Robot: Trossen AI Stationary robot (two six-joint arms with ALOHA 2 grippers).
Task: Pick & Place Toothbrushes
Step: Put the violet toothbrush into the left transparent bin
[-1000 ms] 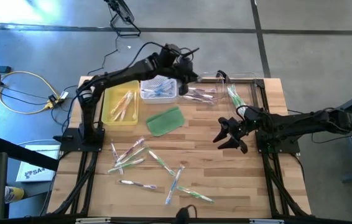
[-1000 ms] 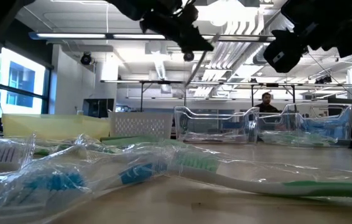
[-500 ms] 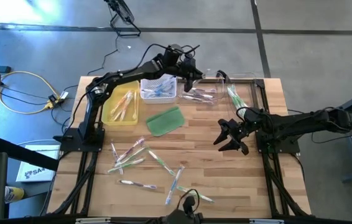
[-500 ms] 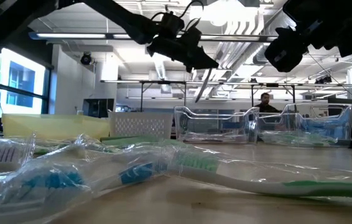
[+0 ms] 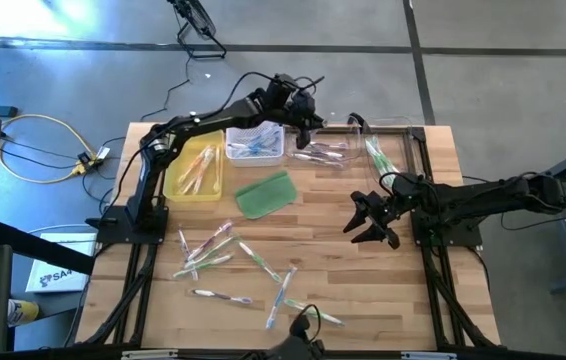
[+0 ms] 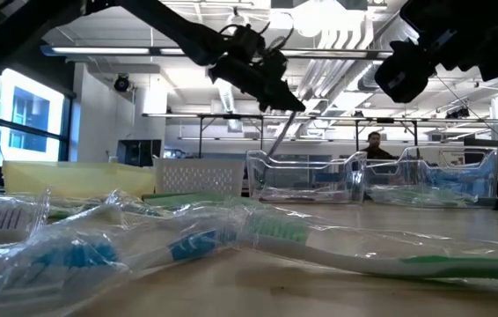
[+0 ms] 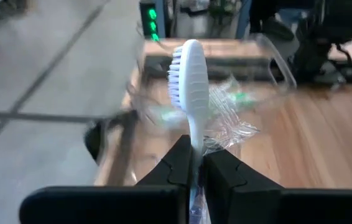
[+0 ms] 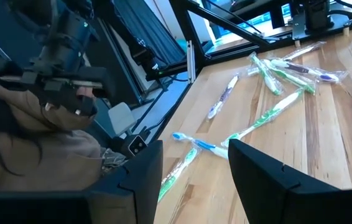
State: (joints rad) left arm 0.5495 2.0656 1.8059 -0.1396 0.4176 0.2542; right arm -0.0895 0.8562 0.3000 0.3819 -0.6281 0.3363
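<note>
Left gripper (image 5: 308, 122) was clamped on 1 white toothbrush (image 7: 190, 81) (bristled head pointing away from the wrist), held in the air at the desk's far edge, above a clear bin (image 5: 325, 152) that already held wrapped brushes. A second clear bin (image 5: 391, 146) with green-handled brushes sat beside it toward the far right corner. A white basket (image 5: 255, 141) and a yellow tray (image 5: 194, 168) stood along the far edge toward the left, each with brushes inside. A flat green pad (image 5: 264, 193) lay nearer the middle. Loose toothbrushes (image 5: 248, 267) were scattered toward the near edge. Right gripper (image 5: 361, 218) hung partly open and empty near the right edge.
</note>
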